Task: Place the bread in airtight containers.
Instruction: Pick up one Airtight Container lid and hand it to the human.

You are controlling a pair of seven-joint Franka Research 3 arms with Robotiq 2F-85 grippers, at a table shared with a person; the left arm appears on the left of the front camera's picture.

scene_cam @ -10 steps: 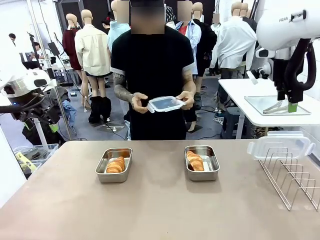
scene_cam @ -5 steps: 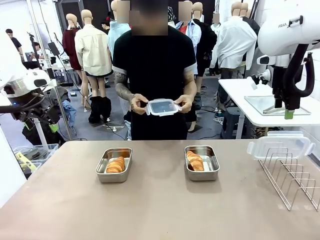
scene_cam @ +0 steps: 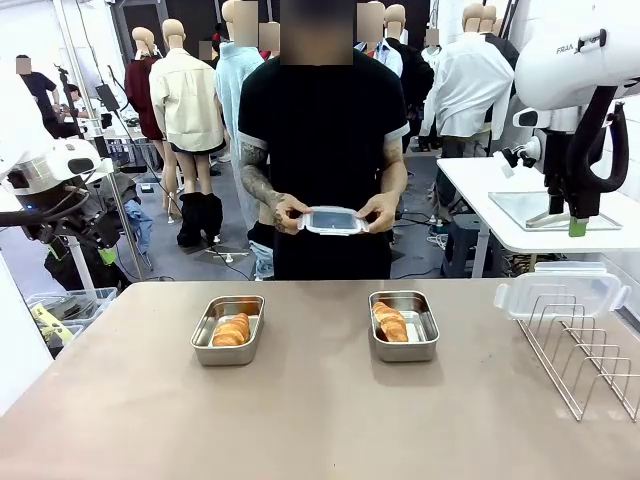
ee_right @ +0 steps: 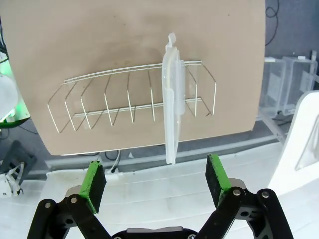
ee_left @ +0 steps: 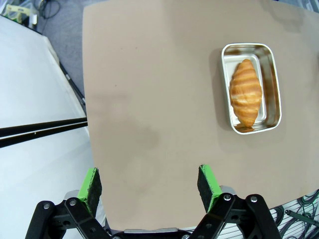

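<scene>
The fingers (ee_left: 92, 183) of your left gripper (ee_left: 149, 182) stand wide apart with nothing between them, and your right gripper (ee_right: 155, 177) is spread and empty in the same way. In the last second the rolls and pans did not move: one roll (scene_cam: 231, 329) lies in the left pan (scene_cam: 226, 355) and the other roll (scene_cam: 389, 321) in the right pan (scene_cam: 404, 351), both uncovered. What changed is the lid (scene_cam: 333, 220) in the person's hands (scene_cam: 290, 213): it came lower and more level, and the person shifted toward your right. I judge the bread is already placed and only the closing is left. In the left wrist view the left pan with its roll lies ahead of the fingers and off to one side, well apart from them, on the table (ee_left: 149, 99). In the right wrist view a second lid (ee_right: 171, 99) stands on its edge in the rack (ee_right: 114, 99), ahead of the fingers and between their lines.
</scene>
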